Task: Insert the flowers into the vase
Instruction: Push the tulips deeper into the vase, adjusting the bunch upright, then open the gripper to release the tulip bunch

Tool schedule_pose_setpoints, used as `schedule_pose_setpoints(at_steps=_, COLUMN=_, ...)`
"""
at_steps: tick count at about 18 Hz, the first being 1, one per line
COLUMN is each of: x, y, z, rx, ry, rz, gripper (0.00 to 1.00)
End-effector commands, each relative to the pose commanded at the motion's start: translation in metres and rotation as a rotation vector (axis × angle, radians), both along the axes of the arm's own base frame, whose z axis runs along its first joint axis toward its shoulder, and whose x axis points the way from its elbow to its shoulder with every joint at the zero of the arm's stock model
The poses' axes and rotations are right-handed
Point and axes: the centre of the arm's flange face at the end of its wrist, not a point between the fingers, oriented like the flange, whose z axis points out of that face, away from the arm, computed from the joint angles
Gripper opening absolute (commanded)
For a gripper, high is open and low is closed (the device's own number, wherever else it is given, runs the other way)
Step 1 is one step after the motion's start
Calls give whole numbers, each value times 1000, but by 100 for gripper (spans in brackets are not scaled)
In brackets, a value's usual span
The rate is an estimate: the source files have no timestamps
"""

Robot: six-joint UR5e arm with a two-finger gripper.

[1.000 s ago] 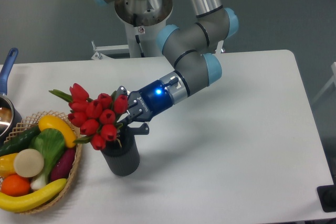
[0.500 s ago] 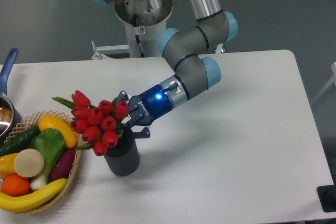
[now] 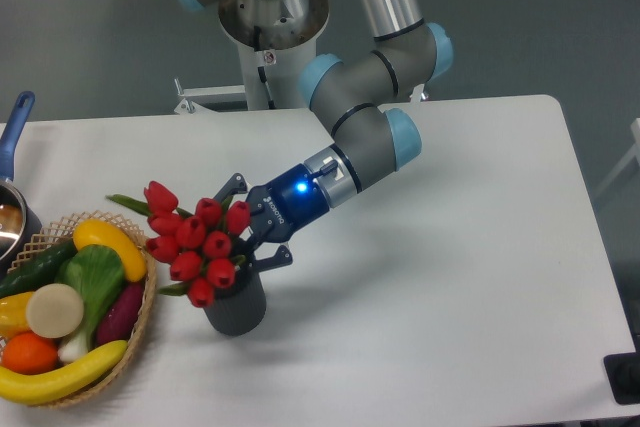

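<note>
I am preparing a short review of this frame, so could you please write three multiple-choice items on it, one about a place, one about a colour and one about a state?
1. Where is the wicker basket of fruit and vegetables?
A. At the table's left edge, beside the vase
B. At the table's far right corner
C. Under the robot's base

2. What colour are the tulip buds?
A. Yellow
B. Red
C. White

3. How are the hand's fingers set?
A. Shut on the vase rim
B. Spread open beside the flowers
C. Shut on a banana

Answers: 1 A, the basket sits at the left, just left of the dark grey vase. 2 B, every bud in the bunch is red. 3 B, the two fingers stand apart, one above and one below, next to the bunch that sits in the vase.
</note>
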Motion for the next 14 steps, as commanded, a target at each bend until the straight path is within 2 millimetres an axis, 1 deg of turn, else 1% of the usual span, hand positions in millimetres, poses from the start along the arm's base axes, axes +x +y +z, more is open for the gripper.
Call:
schedule_pose_setpoints(at_steps=1, x=0, y=0, z=1, rx=1, ry=5, rz=0, gripper=88)
schedule_pose_setpoints(at_steps=2, x=0, y=0, z=0, rx=0, ry=18, rz=-2, gripper=93)
schedule_pose_setpoints(at_steps=4, x=-2, y=-2, z=-3, rx=-25, ry=51, rz=-2, gripper=99)
schedule_pose_setpoints(at_steps=8, x=-3, y=-6, z=1, rx=-37, ry=75, rz=4, gripper=100)
schedule_pose_setpoints(at_steps=10, x=-8, y=-17, z=18, rx=-74, ry=142, rz=27, gripper=100)
schedule_pose_setpoints(at_steps=13, x=-11, y=-32, z=28, rx=-101, ry=177, rz=55, gripper=100)
schedule_pose_setpoints(at_steps=14, x=-10, y=-39, z=38, rx=-108, ry=207, rz=66, gripper=100)
